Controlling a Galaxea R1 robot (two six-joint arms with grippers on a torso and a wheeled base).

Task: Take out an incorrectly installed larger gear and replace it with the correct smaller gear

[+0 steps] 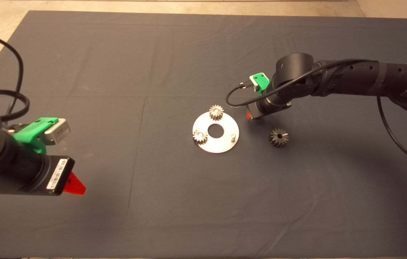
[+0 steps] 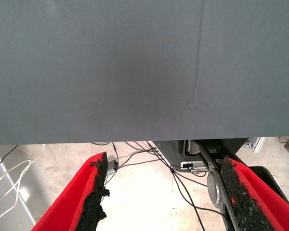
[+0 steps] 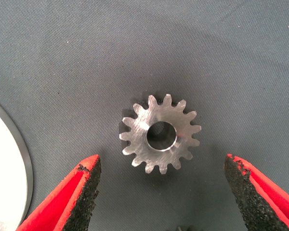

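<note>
- Here the right claw (image 3: 161, 192) is over the mat (image 1: 117, 72), just beside the right edge of the round plate (image 1: 225, 124); its red fingers (image 3: 74, 192) stand wide apart and hold nothing.
- In the right wrist view, the small gear (image 3: 160, 133) lies flat on the mat between the two open fingers, touching neither. The plate edge (image 3: 24, 159) shows near it.
- In the head view this gear is hidden under the right arm.
- The big gear (image 1: 278, 137) lies on the mat to the right of the plate, apart from it.
- Two other small gears sit on the plate: one (image 1: 216, 112) at the far edge, one (image 1: 200, 136) at the left edge.
- A bare pin (image 1: 232, 136) stands on the right part of the plate.
- The left claw (image 2: 164, 192) waits at the lower left of the desk, fingers (image 2: 94, 192) open and empty; past the mat edge its camera shows floor and cables.
</note>
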